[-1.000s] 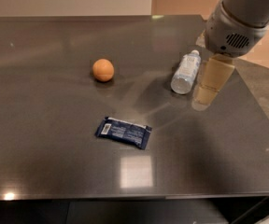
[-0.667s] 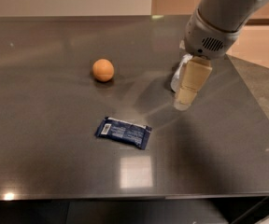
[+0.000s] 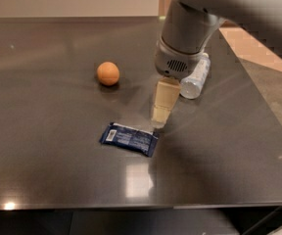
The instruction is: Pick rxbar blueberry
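Starting at the left of the dark table (image 3: 38, 131): the orange ball (image 3: 107, 73) sits alone, well apart from the action. Moving right and nearer the front edge, here is the target, the rxbar blueberry (image 3: 129, 138), lying flat on the tabletop with its white barcode patch at the left end and its right end angled slightly toward us. Just above that right end hangs the gripper (image 3: 158, 123), a cream-coloured piece pointing down from the grey wrist, its tip near the bar's upper right corner. Whether it is spread apart or drawn together, I cannot tell from this angle. Further right, behind the wrist, the clear plastic bottle (image 3: 196, 77) lies on its side, partly hidden by the arm.

The risks from here, as I judge them: the tip hangs over the bar's end and not its middle, so a straight drop could catch only the crimped edge and let the wrapper slip out. The bar is thin and flat on a glossy surface, so a glancing touch could skate it sideways instead of gripping it. Pressing too low could jam the tip against the table. The ball and the bottle look far enough off not to interfere.

The count: one ball, one bar, one bottle, one gripper.
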`<state>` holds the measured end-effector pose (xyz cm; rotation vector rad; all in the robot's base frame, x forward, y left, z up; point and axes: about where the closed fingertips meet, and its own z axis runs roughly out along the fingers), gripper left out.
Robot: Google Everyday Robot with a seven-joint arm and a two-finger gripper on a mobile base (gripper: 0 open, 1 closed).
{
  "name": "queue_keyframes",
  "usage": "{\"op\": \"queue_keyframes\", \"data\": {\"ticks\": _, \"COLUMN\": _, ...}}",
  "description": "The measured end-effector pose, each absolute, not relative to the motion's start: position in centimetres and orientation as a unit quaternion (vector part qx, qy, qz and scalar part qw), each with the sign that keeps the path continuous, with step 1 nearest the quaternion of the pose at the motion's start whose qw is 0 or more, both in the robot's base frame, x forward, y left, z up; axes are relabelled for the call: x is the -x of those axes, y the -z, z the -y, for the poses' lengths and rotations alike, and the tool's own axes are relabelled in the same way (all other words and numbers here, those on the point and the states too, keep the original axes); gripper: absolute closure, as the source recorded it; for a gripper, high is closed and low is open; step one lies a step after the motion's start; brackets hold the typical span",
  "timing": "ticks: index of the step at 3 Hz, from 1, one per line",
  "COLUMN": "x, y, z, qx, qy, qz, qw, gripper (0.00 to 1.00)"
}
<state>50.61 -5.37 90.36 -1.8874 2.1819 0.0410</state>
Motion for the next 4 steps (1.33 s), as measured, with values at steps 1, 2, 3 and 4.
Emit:
{"op": "queue_keyframes", "data": {"ticks": 1, "x": -49.8, "y": -87.9, "z": 2.7, "qx": 0.655, "qy": -0.018, "qz": -0.748, "qw": 0.107, "gripper": 0.0}}
{"op": "queue_keyframes", "data": {"ticks": 2, "x": -49.1, "y": -85.9, "z": 0.8, "qx": 0.659, "qy": -0.015, "qz": -0.746, "qw": 0.094, "gripper": 0.0}}
{"op": "queue_keyframes", "data": {"ticks": 3, "x": -48.4, "y": -84.3, "z": -0.5, "qx": 0.663, "qy": -0.006, "qz": -0.744, "qw": 0.085, "gripper": 0.0}}
{"op": "queue_keyframes", "data": {"ticks": 4, "x": -47.9, "y": -83.3, "z": -1.3, "qx": 0.667, "qy": -0.005, "qz": -0.741, "qw": 0.077, "gripper": 0.0}}
